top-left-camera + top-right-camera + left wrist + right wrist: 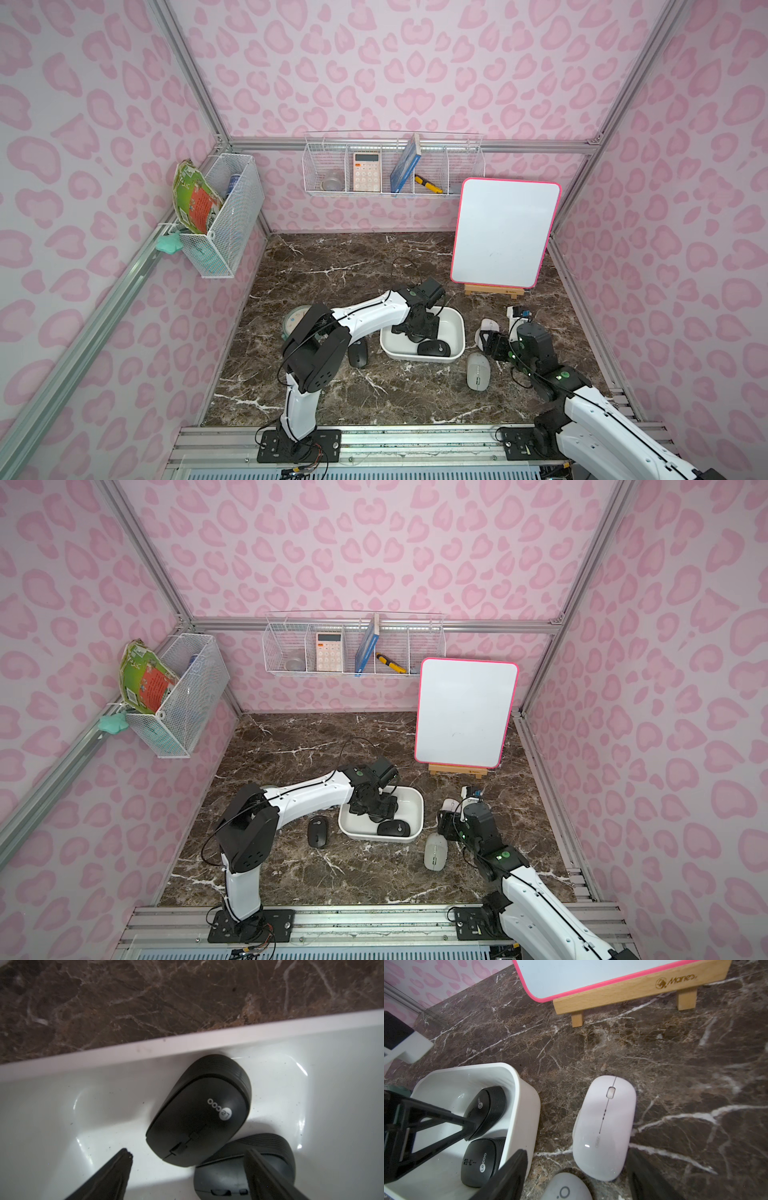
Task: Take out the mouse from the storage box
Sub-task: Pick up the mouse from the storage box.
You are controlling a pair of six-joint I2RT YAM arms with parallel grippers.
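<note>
Storage box, a shallow white plastic tub w/ rounded corners point(451, 326), sits mid-way on the dark brown marble-look counter point(332, 270). Two black wireless mice are inside. The one w/ a white logo point(199, 1111) lies by the box's back wall, logo end twd the wall. A second black mouse w/ ribbed sides point(228, 1176) sits just in front of it, touching or nearly.

L end effector point(188, 1152) is down inside the box, fingers apart, nothing clamped. The tips straddle the button end of the logo mouse. One finger overlaps the second mouse; contact or not, can't tell. Judgement: the wide spread is set to take a mouse across its flanks. The wall is tight on one side, so the approach comes from the box interior.

R end effector point(576, 1152) is low over the counter just R of the box, fingers apart, empty. A flat white mouse point(604, 1126) lies ahead btwn the finger lines, not gripped. A grey oval mouse point(478, 371) is near it, and another black mouse point(357, 353) is on the counter at the box's other side. Judgement: each side's mice sit within that arm's reach, clear of the box.

By count, three mice are out and two are in. Risk: the pair is crowded, so closing on one may nudge or trap the other.
</note>
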